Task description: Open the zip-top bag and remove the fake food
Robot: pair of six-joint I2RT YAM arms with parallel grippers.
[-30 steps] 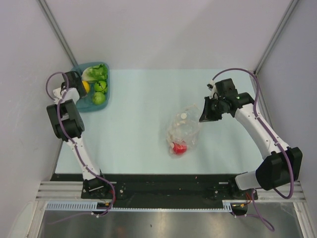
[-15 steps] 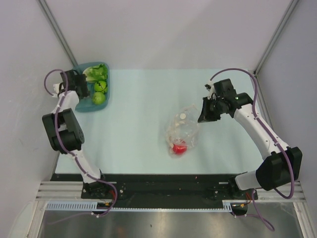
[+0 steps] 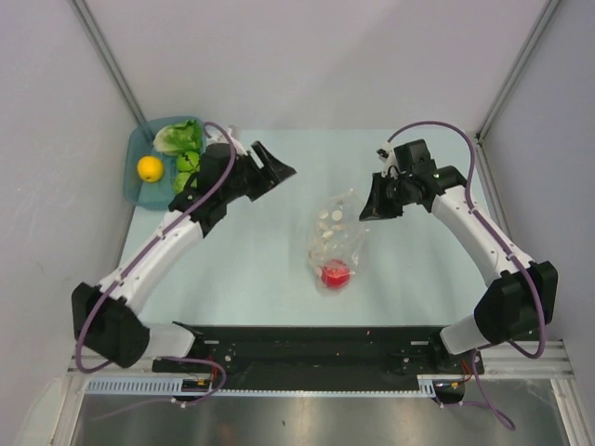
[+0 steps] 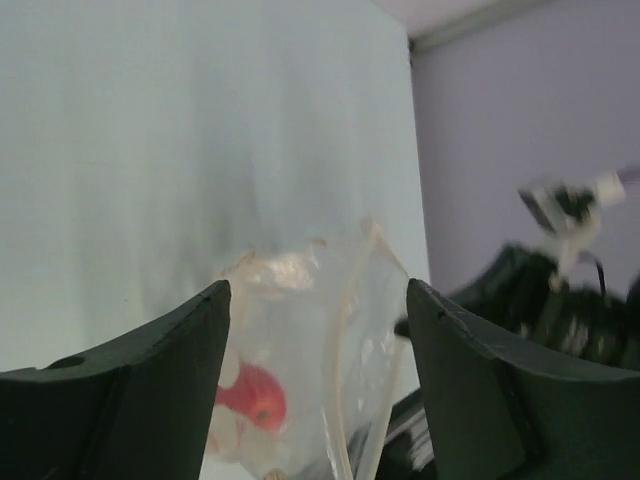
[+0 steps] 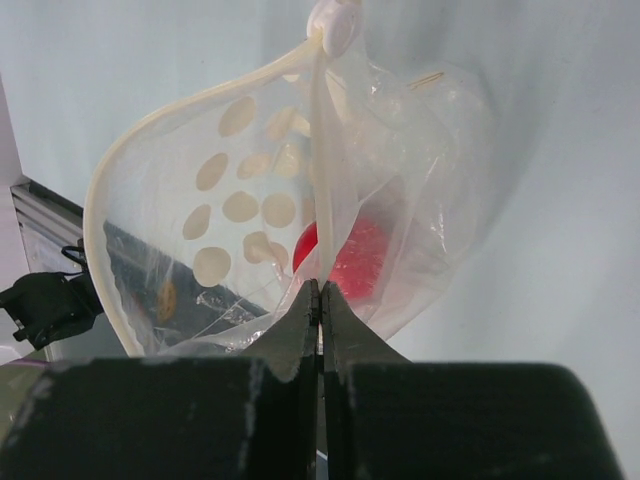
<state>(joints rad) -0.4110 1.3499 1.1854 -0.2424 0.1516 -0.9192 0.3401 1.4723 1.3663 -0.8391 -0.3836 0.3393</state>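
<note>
Crinkly dotted zip-top bag (image 3: 333,243) lies mid-table, round red piece (image 3: 336,275) inside. Right gripper (image 5: 319,295), at its two o'clock, pinches the film; only its wrist view shows us that. Left gripper (image 4: 318,300) spread, empty.

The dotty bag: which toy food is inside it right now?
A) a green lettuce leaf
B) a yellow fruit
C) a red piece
C: a red piece shows through the clear zip-top bag, while the yellow fruit and the lettuce lie in the teal tray.
</note>
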